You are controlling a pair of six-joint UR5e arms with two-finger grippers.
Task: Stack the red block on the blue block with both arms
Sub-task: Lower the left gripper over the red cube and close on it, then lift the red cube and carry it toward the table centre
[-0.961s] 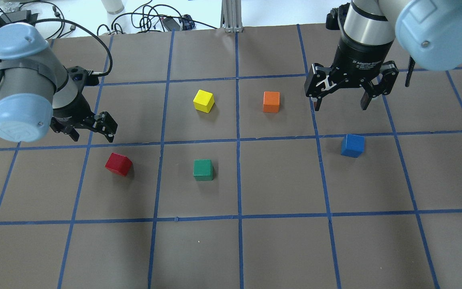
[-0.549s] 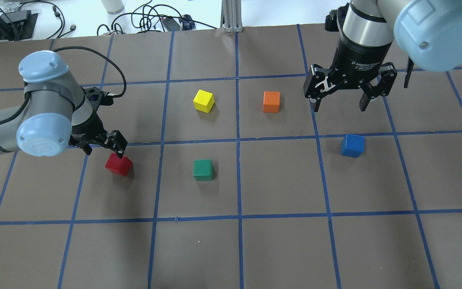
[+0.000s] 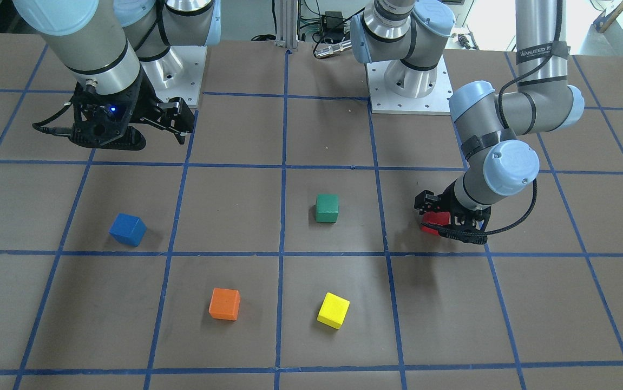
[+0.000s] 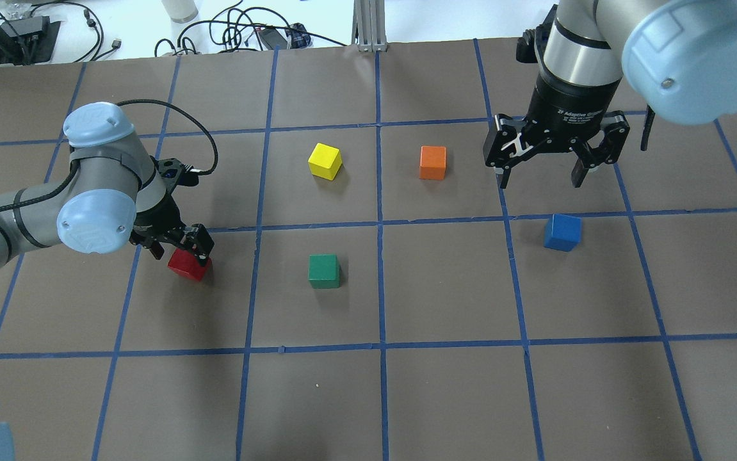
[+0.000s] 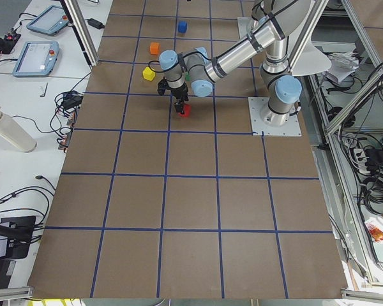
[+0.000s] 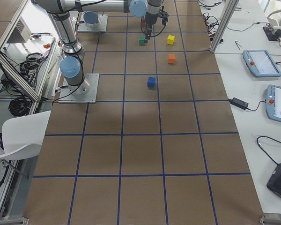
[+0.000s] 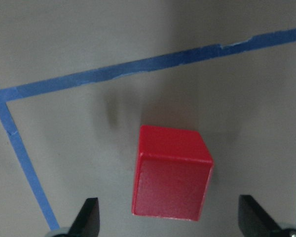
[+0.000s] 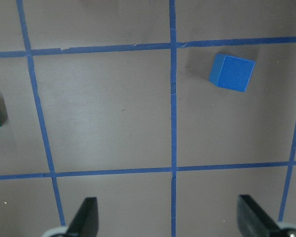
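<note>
The red block (image 4: 187, 266) lies on the brown table at the left. It also shows in the front view (image 3: 433, 221) and sits near the middle of the left wrist view (image 7: 171, 180). My left gripper (image 4: 173, 246) is open and low over it, fingers on either side and apart from it. The blue block (image 4: 562, 232) lies at the right, also in the front view (image 3: 127, 229) and at the upper right of the right wrist view (image 8: 232, 73). My right gripper (image 4: 541, 174) is open and empty, held high, on the far side of the blue block.
A yellow cube (image 4: 324, 161), an orange cube (image 4: 433, 162) and a green cube (image 4: 324, 271) lie between the two task blocks. Blue tape lines grid the table. Cables (image 4: 227, 32) lie beyond the far edge.
My left arm has swung right and down, bringing its open gripper from beside the red block to over it. My right gripper has barely shifted. No block has moved.
</note>
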